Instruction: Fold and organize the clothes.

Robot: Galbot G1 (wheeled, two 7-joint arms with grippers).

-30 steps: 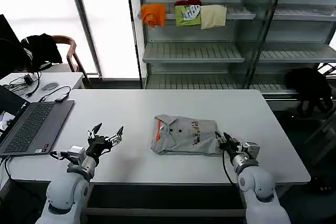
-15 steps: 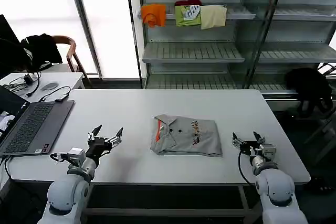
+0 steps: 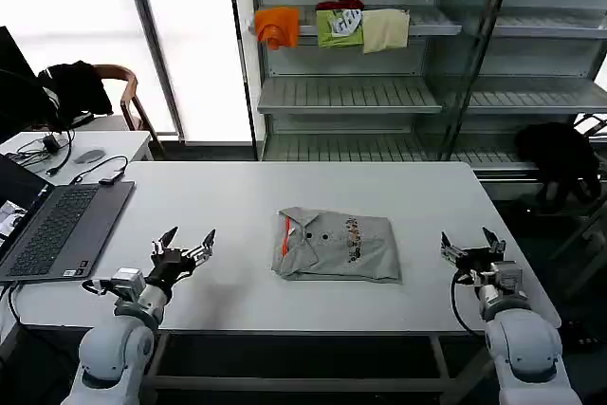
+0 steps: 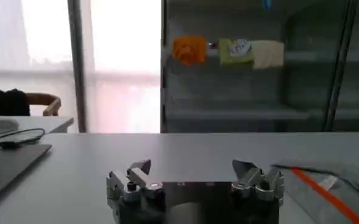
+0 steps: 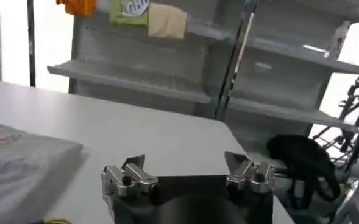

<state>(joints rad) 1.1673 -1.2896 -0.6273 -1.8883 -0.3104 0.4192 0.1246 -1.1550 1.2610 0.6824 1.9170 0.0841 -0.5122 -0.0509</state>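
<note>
A light grey top [image 3: 337, 245] lies folded into a neat rectangle at the middle of the white table [image 3: 285, 192], with an orange-red strip, dark dots and a small multicoloured print facing up. My left gripper [image 3: 186, 243] stands open over bare table to its left, a hand's width away. My right gripper [image 3: 471, 243] stands open to the right of the top, near the table's right edge, holding nothing. The left wrist view catches the top's edge [image 4: 325, 181]. In the right wrist view its corner [image 5: 21, 164] lies off to one side.
An open laptop [image 3: 52, 225] sits at the table's left edge, with cables behind it. A metal shelf rack [image 3: 398, 92] stands behind the table, holding small orange, green and cream folded pieces [image 3: 332, 26]. A black garment [image 3: 560, 154] hangs at the right.
My right gripper has let go of the top's right edge, opened and drawn back to the right. The left gripper has shifted slightly left. The top has stayed in place.
</note>
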